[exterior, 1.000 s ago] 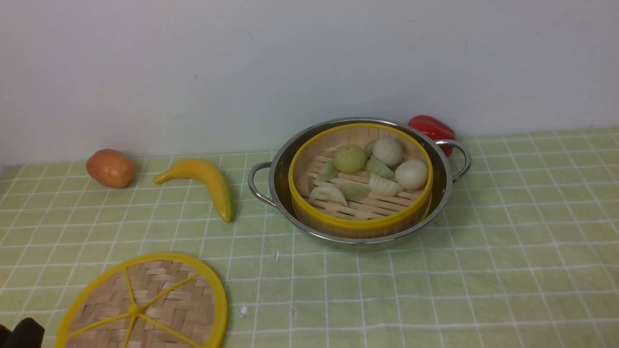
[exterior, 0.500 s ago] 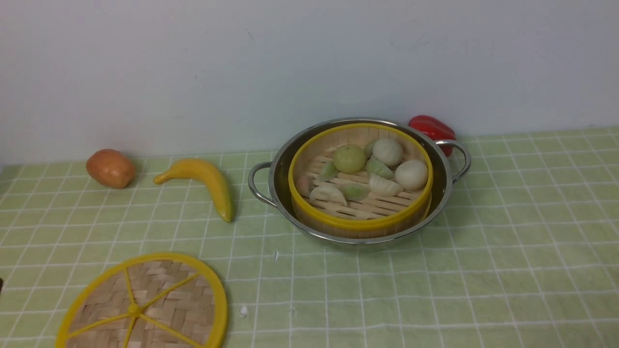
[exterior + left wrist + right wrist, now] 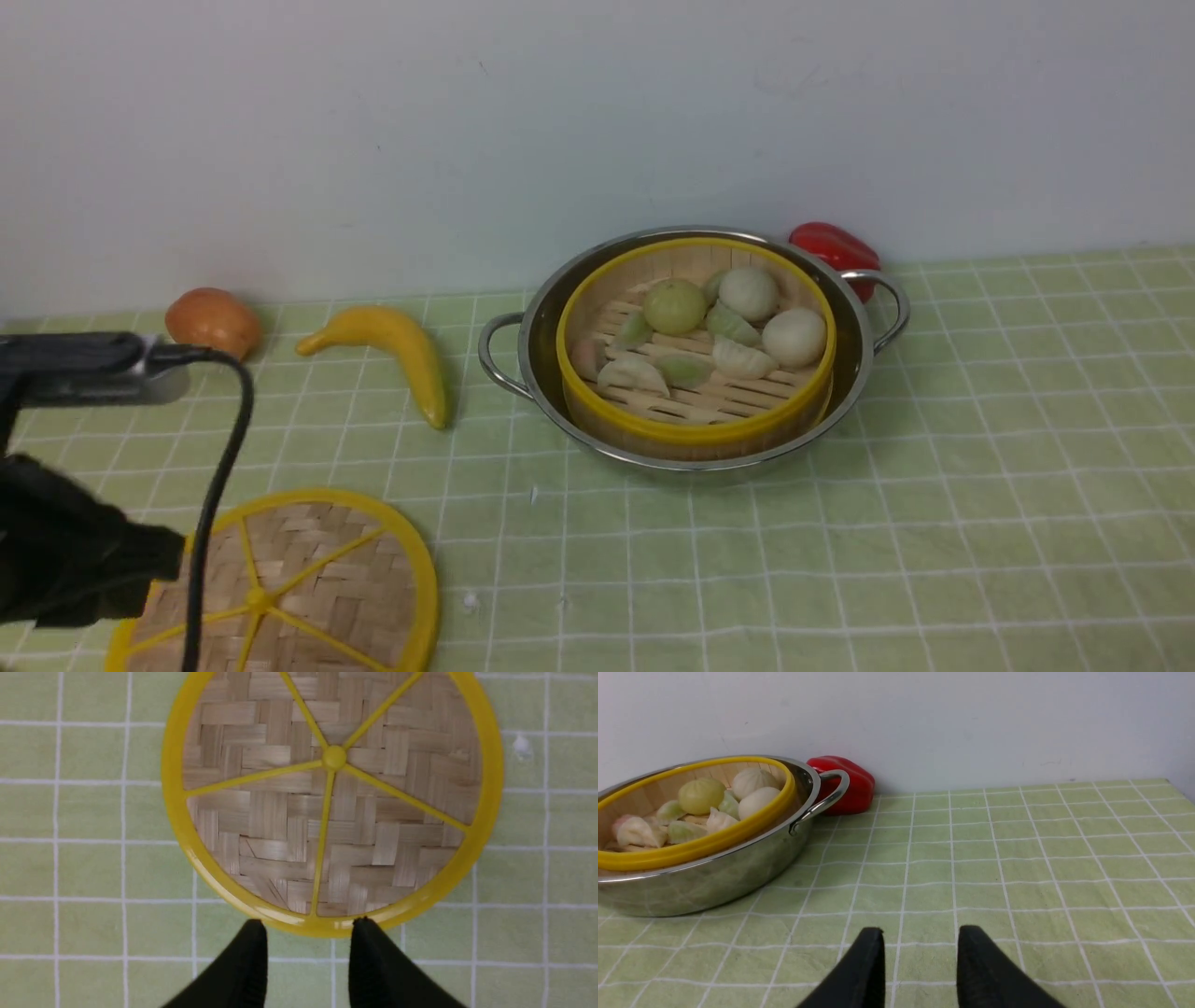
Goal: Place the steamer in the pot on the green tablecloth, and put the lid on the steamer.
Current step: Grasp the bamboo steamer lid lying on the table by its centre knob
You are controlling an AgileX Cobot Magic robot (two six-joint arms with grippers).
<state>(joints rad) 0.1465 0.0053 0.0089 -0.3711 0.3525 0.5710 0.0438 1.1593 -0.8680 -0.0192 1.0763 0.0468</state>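
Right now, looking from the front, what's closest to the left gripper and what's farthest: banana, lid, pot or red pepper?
From the left gripper:
1. lid, right by its tips, front left.
2. banana, farther back on the left.
3. pot, in the middle.
4. red pepper, behind the pot's right handle.

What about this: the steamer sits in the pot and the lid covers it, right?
Wrong on the lid: the steamer sits in the pot, but the lid lies on the green tablecloth, apart from it; the front view shows this.
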